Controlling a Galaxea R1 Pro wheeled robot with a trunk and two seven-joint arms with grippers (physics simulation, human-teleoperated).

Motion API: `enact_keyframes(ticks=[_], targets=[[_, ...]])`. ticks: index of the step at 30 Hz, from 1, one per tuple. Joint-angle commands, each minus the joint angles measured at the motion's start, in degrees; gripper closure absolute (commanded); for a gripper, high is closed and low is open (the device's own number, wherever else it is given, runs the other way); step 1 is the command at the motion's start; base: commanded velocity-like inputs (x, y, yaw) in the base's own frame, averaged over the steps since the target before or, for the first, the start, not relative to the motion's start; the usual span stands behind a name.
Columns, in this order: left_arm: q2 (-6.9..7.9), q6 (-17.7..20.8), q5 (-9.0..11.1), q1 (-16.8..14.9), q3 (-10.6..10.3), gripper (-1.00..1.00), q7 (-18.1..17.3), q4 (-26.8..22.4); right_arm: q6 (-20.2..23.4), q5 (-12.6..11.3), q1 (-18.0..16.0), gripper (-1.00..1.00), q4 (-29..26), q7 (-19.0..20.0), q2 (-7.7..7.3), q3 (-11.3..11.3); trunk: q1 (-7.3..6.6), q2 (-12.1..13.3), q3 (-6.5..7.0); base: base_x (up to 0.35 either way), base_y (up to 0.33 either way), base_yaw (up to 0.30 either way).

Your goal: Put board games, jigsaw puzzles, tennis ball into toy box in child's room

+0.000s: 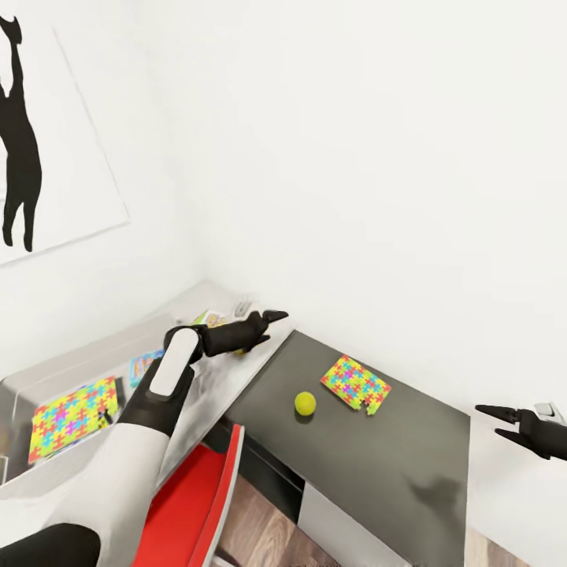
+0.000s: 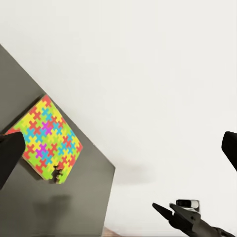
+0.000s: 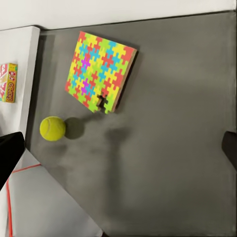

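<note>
On the table's dark wing [image 1: 370, 461] lie the tennis ball [image 1: 305, 403] [image 3: 52, 128] and, just beyond it, a jigsaw puzzle [image 1: 355, 384] [image 2: 45, 140] [image 3: 101, 70]. The toy box [image 1: 20, 394] stands on the light wing at the left. Inside it appear a second jigsaw puzzle [image 1: 71, 417] and a blue board game [image 1: 144, 366]. A yellow board game [image 1: 209, 319] [image 3: 9, 81] lies on the light wing behind my left gripper [image 1: 269, 329], which hovers open and empty over the desk corner. My right gripper [image 1: 501, 421] [image 2: 165, 207] hangs open and empty off the dark wing's right end.
A red chair [image 1: 197, 504] is tucked under the desk below my left arm. White walls close off the desk behind and to the left, with a black silhouette picture [image 1: 20, 142] on the left wall. Wood floor [image 1: 260, 539] shows beneath.
</note>
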Motion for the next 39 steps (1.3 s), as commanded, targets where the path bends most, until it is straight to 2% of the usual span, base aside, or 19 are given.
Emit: enact_keyframes(ticks=[1, 13, 19, 25, 28, 29, 39], targets=[[-0.18, 0.16, 0.63, -1.36, -0.12, -1.0, 1.11, 1.95, 0.17, 0.26, -0.07, -1.0, 0.02, 0.34, -0.02, -0.08, 0.03, -0.12, -0.17, 0.0, 0.0, -0.25], [-0.79, 0.06, 0.49, -10.49, -0.61, -1.0, 5.25, 16.09, 0.17, 0.22, -0.04, -1.0, 0.06, 0.44, 0.0, -0.13, 0.03, -0.12, -0.75, 0.0, 0.0, -0.25], [-0.61, -0.05, 0.1, -11.87, -0.65, -1.0, 7.09, 19.29, 0.17, 0.2, -0.01, -1.0, 0.05, 0.49, -0.12, -0.13, 0.03, -0.12, -1.01, 0.0, 0.0, -0.254], [-0.3, -0.31, -0.08, -12.23, -0.65, -1.0, 8.69, 20.34, 0.17, 0.19, 0.0, -1.0, 0.05, 0.51, -0.06, -0.13, 0.03, -0.12, -1.24, 0.0, 0.0, -0.252], [0.06, -0.44, -0.07, -12.13, -0.28, -1.0, 9.65, 20.87, 0.17, 0.16, 0.04, -1.0, 0.05, 0.51, 0.0, -0.18, 0.03, -0.12, -1.31, 0.0, 0.0, -0.171], [0.61, -0.51, -0.02, -11.99, -0.04, -1.0, 10.14, 21.3, 0.17, 0.13, 0.06, -1.0, 0.05, 0.5, 0.02, -0.18, 0.03, -0.12, -1.31, 0.0, 0.0, -0.137], [1.36, -0.62, 0.04, -11.87, 0.2, -1.0, 10.56, 22.42, 0.17, 0.14, 0.13, -1.0, -0.21, 0.7, 0.12, -0.04, 0.03, -0.12, -1.18, 0.0, 0.0, -0.154]])
